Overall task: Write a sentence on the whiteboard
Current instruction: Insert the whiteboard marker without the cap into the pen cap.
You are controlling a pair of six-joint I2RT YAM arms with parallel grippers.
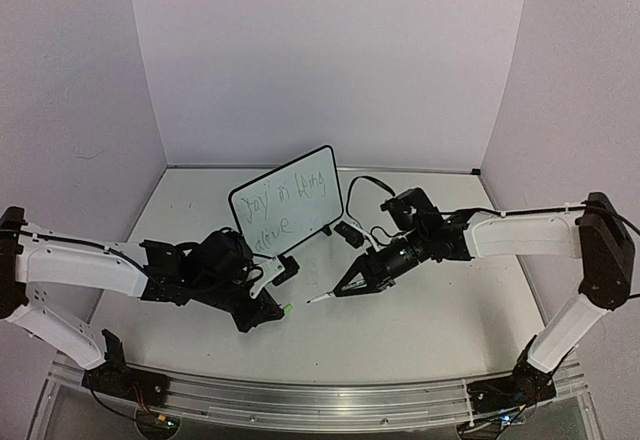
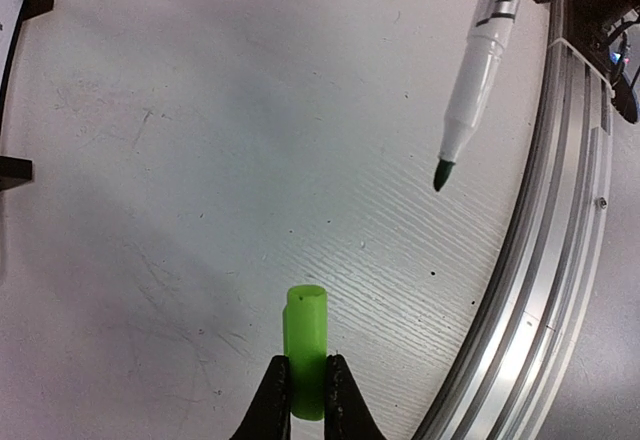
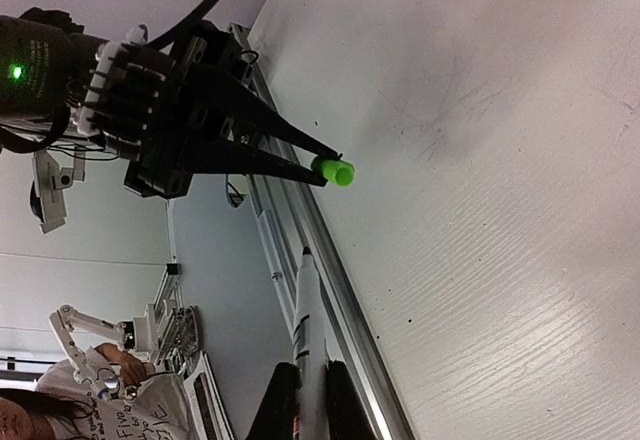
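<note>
over grainy white tabletop (image 2: 200, 160), left hand (image 2: 307, 368) pinches a cylindrical green cap (image 2: 305, 320); right hand (image 3: 308, 372) clamps a marker (image 3: 306, 300).

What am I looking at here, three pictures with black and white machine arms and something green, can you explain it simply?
These are two robot arms bolted to a white table. One picture looks down from above; the other two come from cameras on each wrist. A small whiteboard stands at the back, with a green sentence written on it. The left gripper is shut on a green cap; the right gripper is shut on the uncapped marker.
</note>
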